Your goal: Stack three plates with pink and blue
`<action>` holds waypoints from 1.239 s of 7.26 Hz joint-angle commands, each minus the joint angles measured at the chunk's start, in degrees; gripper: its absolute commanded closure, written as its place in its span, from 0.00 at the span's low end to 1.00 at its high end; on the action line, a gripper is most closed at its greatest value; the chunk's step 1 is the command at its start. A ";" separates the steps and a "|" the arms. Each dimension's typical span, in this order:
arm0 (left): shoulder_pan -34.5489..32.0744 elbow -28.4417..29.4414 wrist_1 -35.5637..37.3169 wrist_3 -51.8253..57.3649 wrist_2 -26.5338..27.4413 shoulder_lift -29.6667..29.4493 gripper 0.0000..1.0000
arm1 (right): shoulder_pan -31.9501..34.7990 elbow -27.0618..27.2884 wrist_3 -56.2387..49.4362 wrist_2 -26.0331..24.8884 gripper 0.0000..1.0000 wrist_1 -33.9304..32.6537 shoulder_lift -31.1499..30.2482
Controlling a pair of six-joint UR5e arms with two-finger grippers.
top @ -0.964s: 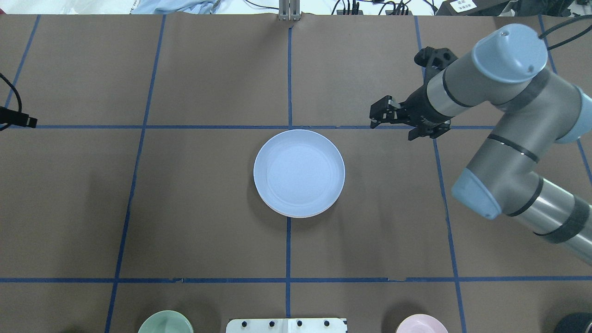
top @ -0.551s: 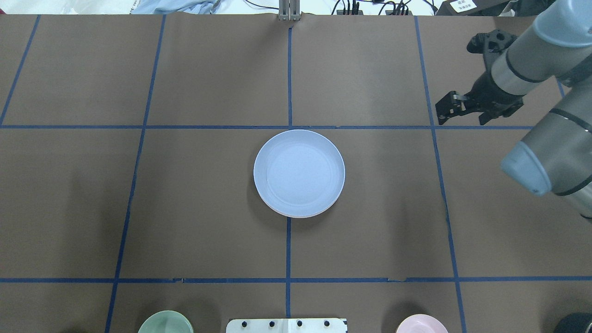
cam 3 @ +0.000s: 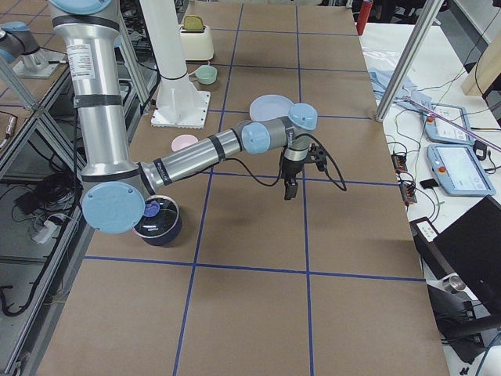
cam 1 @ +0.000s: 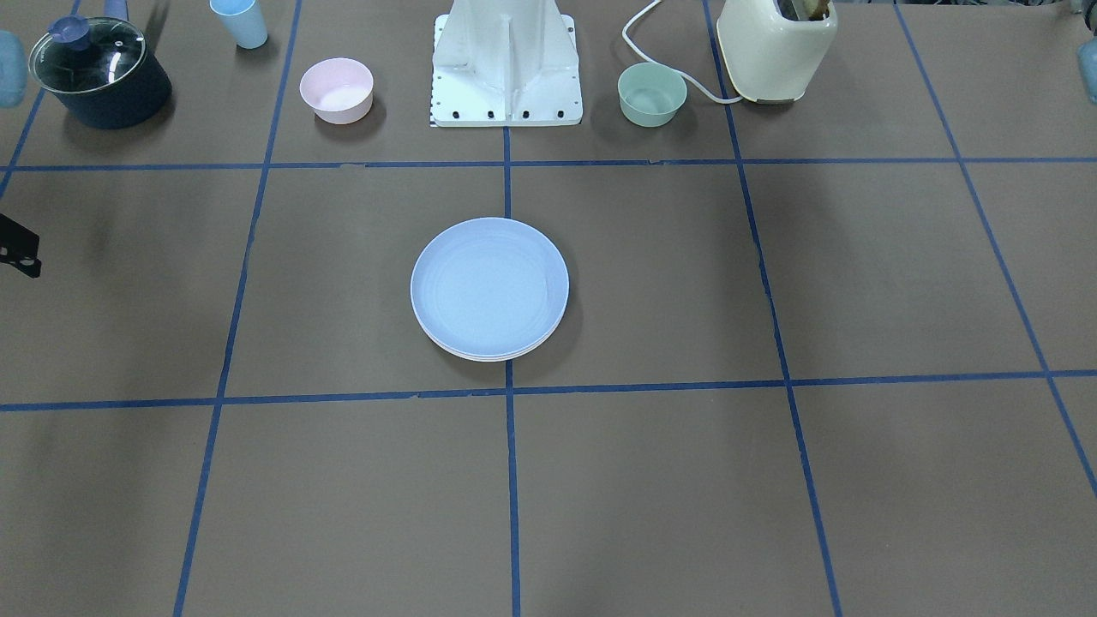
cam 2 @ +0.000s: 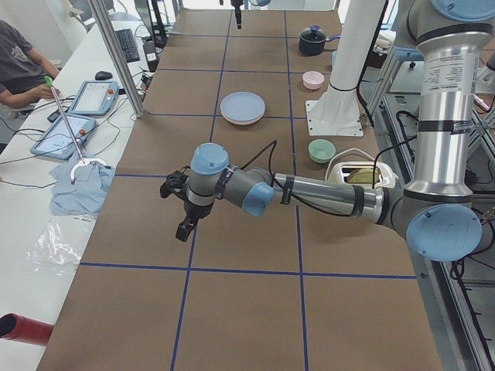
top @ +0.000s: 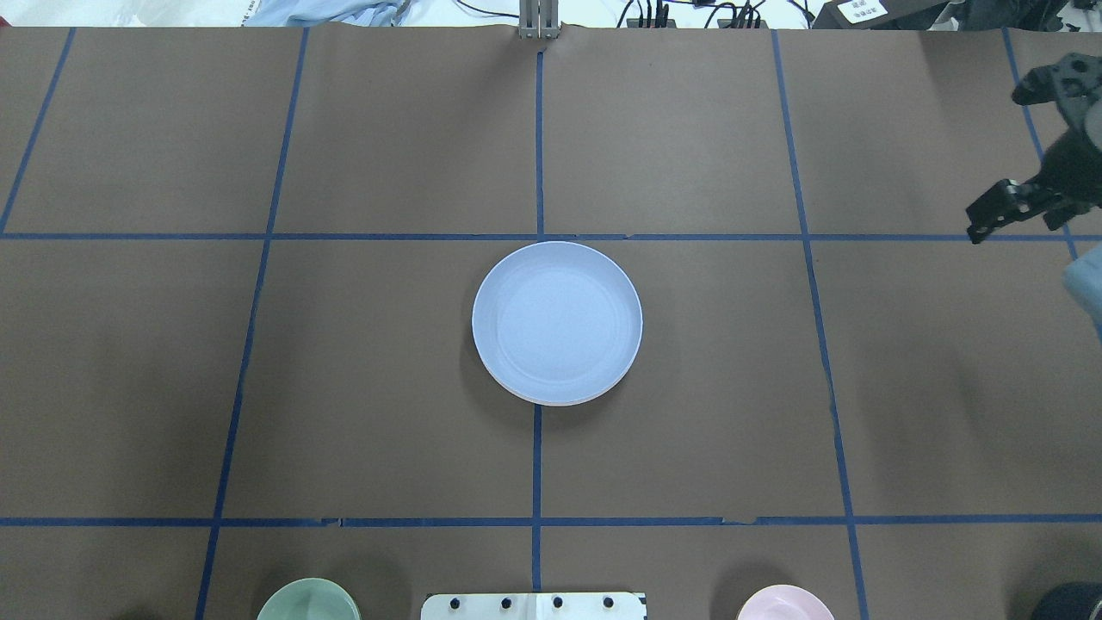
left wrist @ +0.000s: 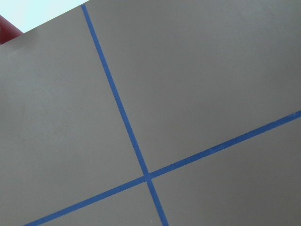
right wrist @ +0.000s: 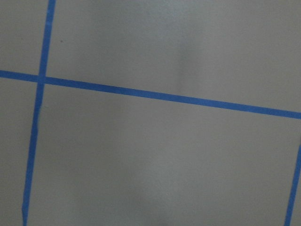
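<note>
Above the table (top: 904,362) — right fingers (top: 981,222) touch nothing, spread unclear.

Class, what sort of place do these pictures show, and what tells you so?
Most likely a robotics lab: a robot arm over a tape-gridded table, with control tablets alongside.

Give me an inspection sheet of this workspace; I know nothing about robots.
Surface: brown table, blue tape grid.
Job's things: blue plate on top at centre; pale rim beneath, count unclear.
Clutter: pink bowl, green bowl, cup, lidded pot, toaster, along the robot's edge.
Grippers: right gripper open, empty, off to one side; left gripper over bare table, state unclear.
Cables: toaster cord; wires at the far edge.
Surroundings: person at a side bench with tablets.
</note>
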 commanded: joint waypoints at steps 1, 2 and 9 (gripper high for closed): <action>-0.07 1.70 -0.17 -0.31 0.58 1.72 0.00 | 3.43 -0.30 -2.13 0.87 0.00 1.77 -6.53; -0.16 1.80 0.62 -0.40 0.32 1.90 0.00 | 5.00 -0.56 -1.89 0.87 0.00 2.31 -6.91; -5.16 2.15 15.65 9.52 -8.80 1.90 0.00 | 21.97 -14.01 -20.58 13.26 0.00 2.49 -7.79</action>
